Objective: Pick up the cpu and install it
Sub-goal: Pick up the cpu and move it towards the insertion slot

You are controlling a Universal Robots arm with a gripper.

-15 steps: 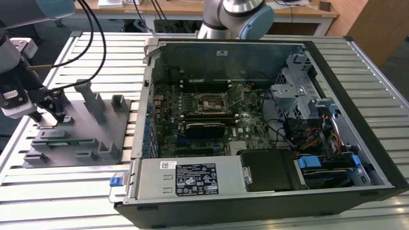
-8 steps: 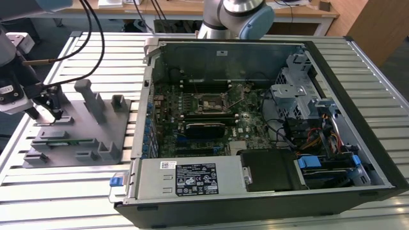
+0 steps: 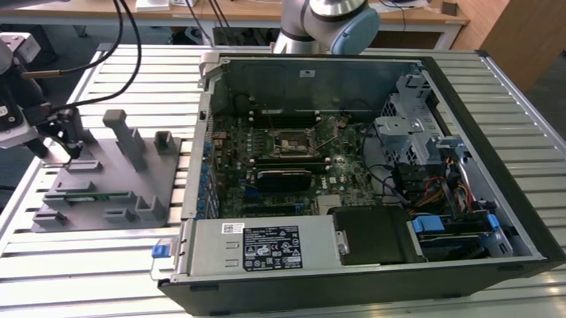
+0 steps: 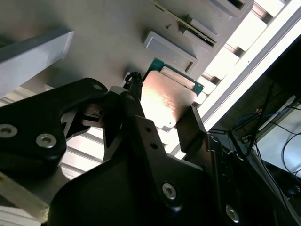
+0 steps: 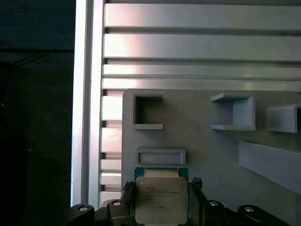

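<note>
Gripper (image 5: 161, 186) jaws clasp the cpu (image 5: 161, 200) by opposite edges at the grey tray (image 3: 106, 179), on the exterior view's left; a light or skewed hold could, I judge, tilt or drop it.

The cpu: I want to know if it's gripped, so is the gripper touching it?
Yes. In both wrist views the gripper sits around the cpu, touching its opposite edges.
</note>
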